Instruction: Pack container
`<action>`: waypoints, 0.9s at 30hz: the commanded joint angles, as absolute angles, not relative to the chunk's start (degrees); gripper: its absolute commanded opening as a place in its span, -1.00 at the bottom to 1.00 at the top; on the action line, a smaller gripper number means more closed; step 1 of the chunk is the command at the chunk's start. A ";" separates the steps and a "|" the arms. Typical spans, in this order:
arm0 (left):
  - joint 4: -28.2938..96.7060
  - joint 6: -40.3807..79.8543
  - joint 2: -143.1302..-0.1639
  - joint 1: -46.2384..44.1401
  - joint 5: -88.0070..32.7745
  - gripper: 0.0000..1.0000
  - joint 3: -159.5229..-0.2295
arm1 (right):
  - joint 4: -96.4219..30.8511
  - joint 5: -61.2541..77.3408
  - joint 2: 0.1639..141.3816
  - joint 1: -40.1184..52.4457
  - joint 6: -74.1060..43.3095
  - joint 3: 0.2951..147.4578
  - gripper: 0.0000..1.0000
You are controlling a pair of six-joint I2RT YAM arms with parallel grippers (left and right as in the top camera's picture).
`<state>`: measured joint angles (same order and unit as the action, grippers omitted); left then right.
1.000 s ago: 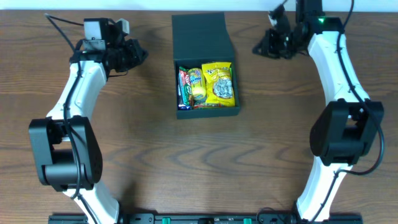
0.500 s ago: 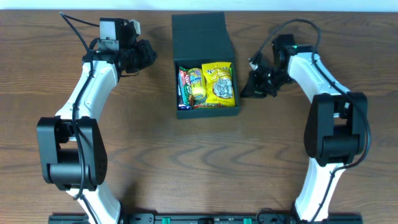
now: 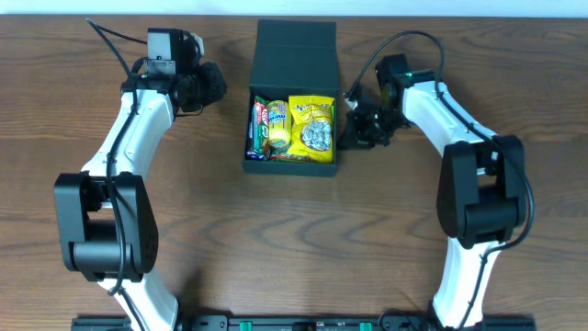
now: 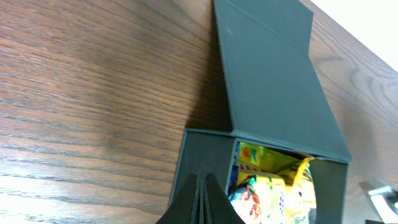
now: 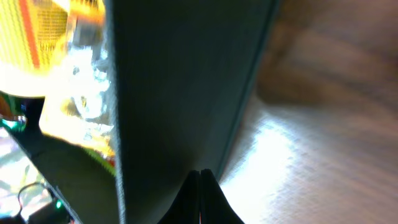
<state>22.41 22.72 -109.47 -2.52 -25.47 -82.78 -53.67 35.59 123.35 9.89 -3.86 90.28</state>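
The container point(image 3: 292, 55) is a matte black box at the table's back centre, its flap lid lying open behind it. Inside lie a yellow packet point(image 3: 310, 124) and other snack packets point(image 3: 266, 129). My right gripper point(image 3: 348, 135) is shut and empty, its tips pressed against the box's right outer wall point(image 5: 186, 81). My left gripper point(image 3: 219, 85) is shut and empty, just left of the box near the hinge. In the left wrist view the shut fingertips point(image 4: 200, 182) point at the box's left wall point(image 4: 202, 152), with the lid point(image 4: 273, 81) beyond.
Brown wood-grain table point(image 3: 294, 239) all round the box. The two arm bases point(image 3: 96, 230) point(image 3: 482, 202) stand at the front left and front right. A white strip point(image 3: 92, 7) runs along the far edge.
My right gripper swung down from the back right to the box's right wall, and the box slid a little left. My left gripper moved right toward the box.
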 commanded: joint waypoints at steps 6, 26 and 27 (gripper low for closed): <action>20.75 22.81 -113.06 -1.41 -26.30 -0.89 -83.61 | -43.33 34.96 122.91 4.89 -11.88 90.28 -0.97; 20.16 32.18 -136.88 -2.00 -38.89 -0.90 -105.71 | -19.73 45.04 135.79 4.71 -28.93 97.08 -0.97; 20.93 32.18 -137.64 -2.11 -39.00 -0.89 -107.00 | -19.77 45.43 136.75 4.75 -29.19 98.52 -0.97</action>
